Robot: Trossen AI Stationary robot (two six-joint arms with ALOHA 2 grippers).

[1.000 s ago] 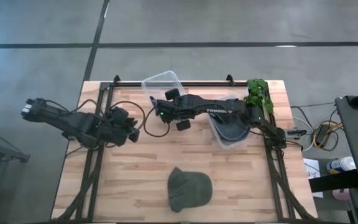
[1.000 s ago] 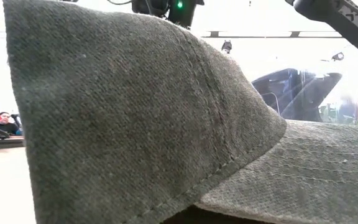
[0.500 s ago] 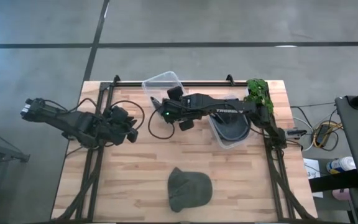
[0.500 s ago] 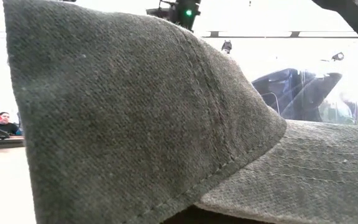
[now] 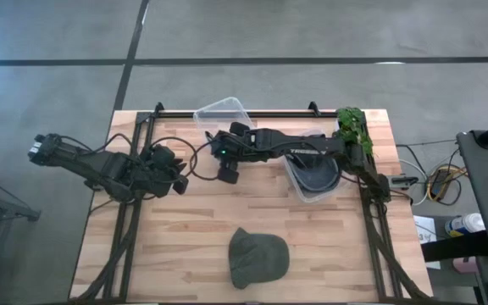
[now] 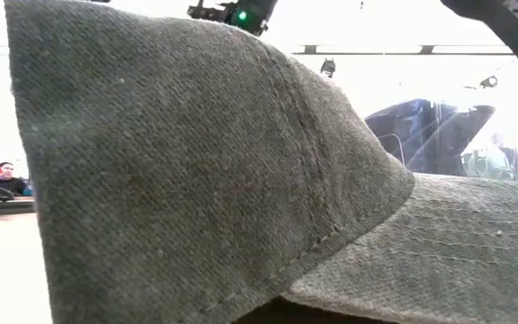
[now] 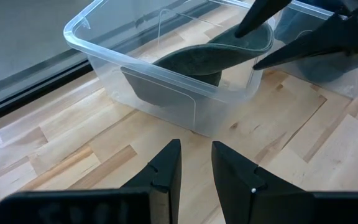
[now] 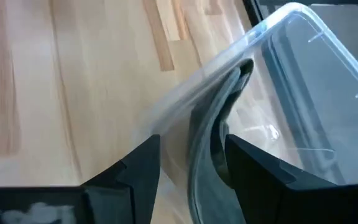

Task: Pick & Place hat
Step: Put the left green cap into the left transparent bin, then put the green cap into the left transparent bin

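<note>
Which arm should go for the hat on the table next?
Probably the right. The right gripper is open around the hat in the clear bin, up-table and a little left of the green hat on the table. The left gripper, also open, sits back by the left frame, aimed at the clear bin.

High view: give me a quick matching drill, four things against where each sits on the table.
Things:
1. hat
2. plant
3. left gripper
4. bin with dark contents

Places:
A. back right corner
B. right side, just in front of the plant
C. near the front edge, middle
D. left part of the table

Pairs: 1-C, 2-A, 3-D, 4-B
</note>
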